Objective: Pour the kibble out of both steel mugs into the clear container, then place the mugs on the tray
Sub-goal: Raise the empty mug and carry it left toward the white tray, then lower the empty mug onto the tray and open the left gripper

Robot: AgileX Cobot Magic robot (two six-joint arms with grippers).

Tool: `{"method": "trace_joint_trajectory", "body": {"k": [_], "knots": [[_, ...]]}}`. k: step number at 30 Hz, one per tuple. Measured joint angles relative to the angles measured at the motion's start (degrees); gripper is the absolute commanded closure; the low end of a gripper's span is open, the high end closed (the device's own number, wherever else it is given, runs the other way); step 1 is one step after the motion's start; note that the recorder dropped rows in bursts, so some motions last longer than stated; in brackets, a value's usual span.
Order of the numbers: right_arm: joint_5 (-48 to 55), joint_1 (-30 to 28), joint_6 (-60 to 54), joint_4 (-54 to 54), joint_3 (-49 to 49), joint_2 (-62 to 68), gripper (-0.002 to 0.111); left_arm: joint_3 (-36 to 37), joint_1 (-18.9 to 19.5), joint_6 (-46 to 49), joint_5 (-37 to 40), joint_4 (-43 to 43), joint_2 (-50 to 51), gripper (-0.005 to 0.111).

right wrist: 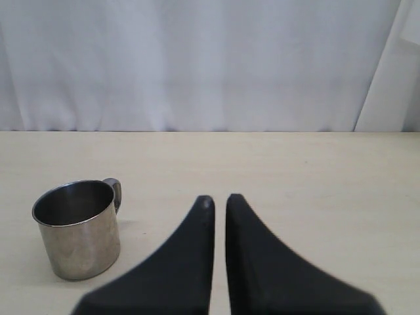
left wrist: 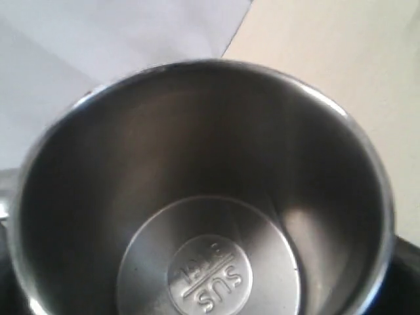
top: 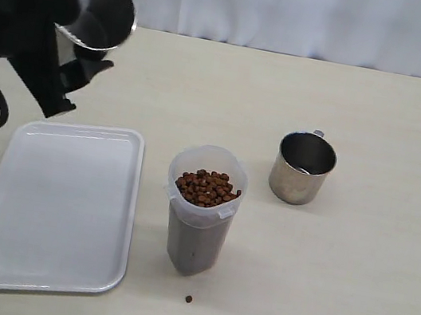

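Exterior view: my left gripper (top: pixel 78 30) hangs high over the far left of the table (top: pixel 354 262), jaws spread wide and clamped around the lifted mug (top: pixel 105 14), which is tipped so its mouth faces outward. Left wrist view looks straight into that mug: bare steel walls and a stamped round mark on the bottom. The tray (top: pixel 57 205) lies flat below this gripper, apart from it and from the mug. The clear container (top: pixel 196 236) stands upright lower down and off toward the middle of the table from the gripper, just beside the tray's edge but not touching it; kibble (top: pixel 207 188) fills it to somewhat below the rim. Two stray pellets (top: pixel 188 299) lie on the table, one near the container's base, one well apart near the corner. Right wrist view: my right gripper (right wrist: pixel 216 200) has its fingers pressed nearly together, pinching nothing, low over the table. The second mug (right wrist: pixel 79 230) stands upright ahead of those fingers and off to one side, not touching them, with its handle out to the right.
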Motion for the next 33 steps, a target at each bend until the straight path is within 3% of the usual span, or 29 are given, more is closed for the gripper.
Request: {"method": "trace_joint_trajectory", "body": {"k": [4, 7, 13, 21, 27, 33], "knots": [[0.0, 0.0, 0.0, 0.0, 0.0, 0.0, 0.103, 6.73, 8.65, -3.04, -13.18, -2.94, 5.43, 0.107], [0.0, 0.0, 0.0, 0.0, 0.0, 0.0, 0.103, 9.03, 11.32, -8.78, -22.53, -0.47, 10.88, 0.107], [0.0, 0.0, 0.0, 0.0, 0.0, 0.0, 0.103, 9.49, 12.05, -16.67, -31.6, 7.11, 23.39, 0.107], [0.0, 0.0, 0.0, 0.0, 0.0, 0.0, 0.103, 9.39, 12.05, -16.43, -41.93, 6.49, 34.01, 0.104], [0.0, 0.0, 0.0, 0.0, 0.0, 0.0, 0.103, 9.19, 12.2, -15.15, -42.68, 1.01, 37.1, 0.076], [0.0, 0.0, 0.0, 0.0, 0.0, 0.0, 0.103, 9.19, 12.43, -14.93, -42.24, -0.13, 38.31, 0.033]]}}
